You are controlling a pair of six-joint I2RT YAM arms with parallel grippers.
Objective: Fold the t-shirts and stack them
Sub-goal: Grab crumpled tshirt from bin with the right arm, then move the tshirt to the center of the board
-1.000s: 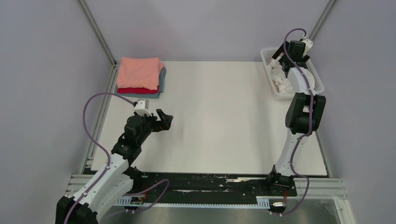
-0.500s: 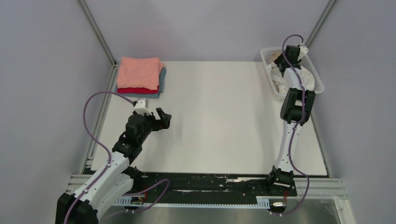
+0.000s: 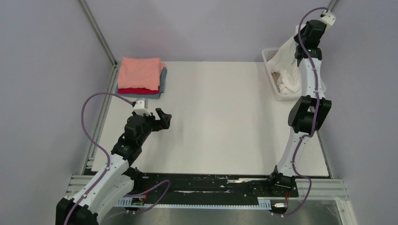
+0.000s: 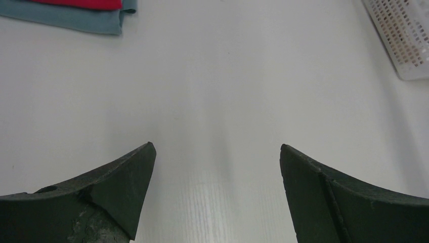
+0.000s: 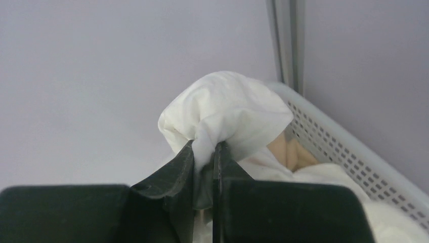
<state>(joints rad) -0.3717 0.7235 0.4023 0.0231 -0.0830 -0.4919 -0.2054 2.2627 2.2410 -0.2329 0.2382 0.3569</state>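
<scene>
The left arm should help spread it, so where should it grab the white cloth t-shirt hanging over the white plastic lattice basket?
Probably the free draped edge of the white t-shirt, approached from the table side, below where the right gripper pinches its top. Lower folds sit inside the basket, behind its wall.

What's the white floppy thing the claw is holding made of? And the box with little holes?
The white t-shirt looks like soft, matte cloth, maybe cotton: it bunches and wrinkles where the right claw pinches it. The white basket looks like stiff plastic: its wall is a neat grid of small holes with a smooth rim.
</scene>
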